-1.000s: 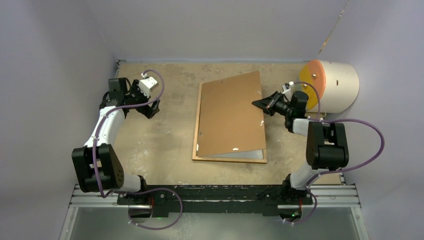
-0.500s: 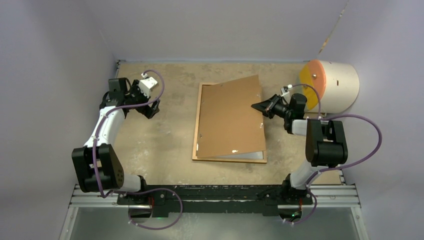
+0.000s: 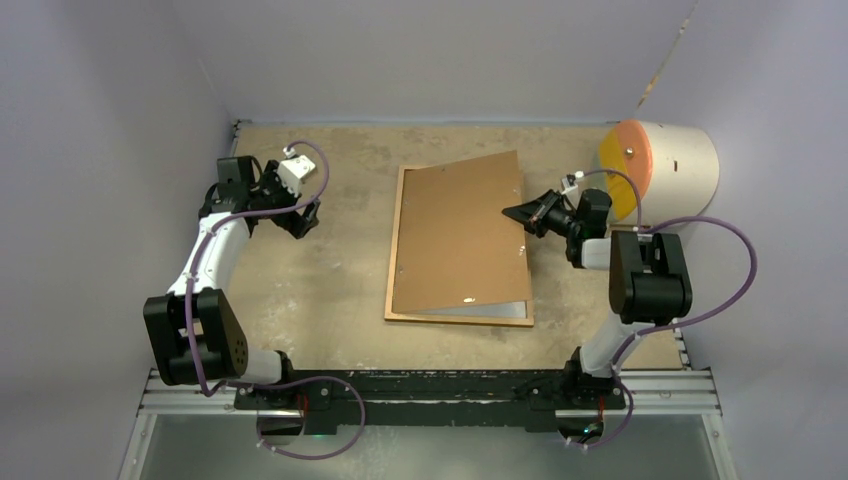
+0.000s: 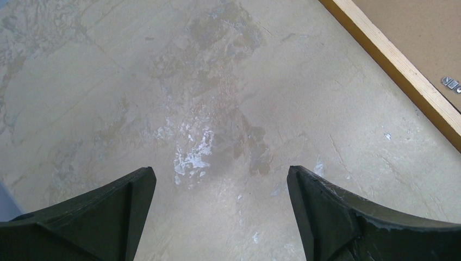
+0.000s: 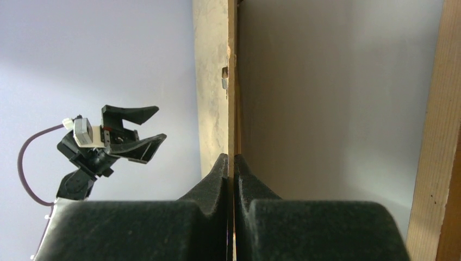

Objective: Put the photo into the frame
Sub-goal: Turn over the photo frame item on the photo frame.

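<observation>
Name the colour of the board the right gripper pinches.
Plain brown board, best seen in the top view.

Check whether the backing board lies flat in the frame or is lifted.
Lifted: the right tool pinches the backing board at its right edge, above the frame.

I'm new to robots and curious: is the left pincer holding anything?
No, the left pincer hangs wide open above the table, with nothing between its fingers.

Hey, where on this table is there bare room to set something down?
Widest bare patch: between the frame and the left arm, down to the near edge. A narrower strip lies beyond the frame, along the back wall. The right side is crowded: right gripper pinching the backing board, drum behind it.
</observation>
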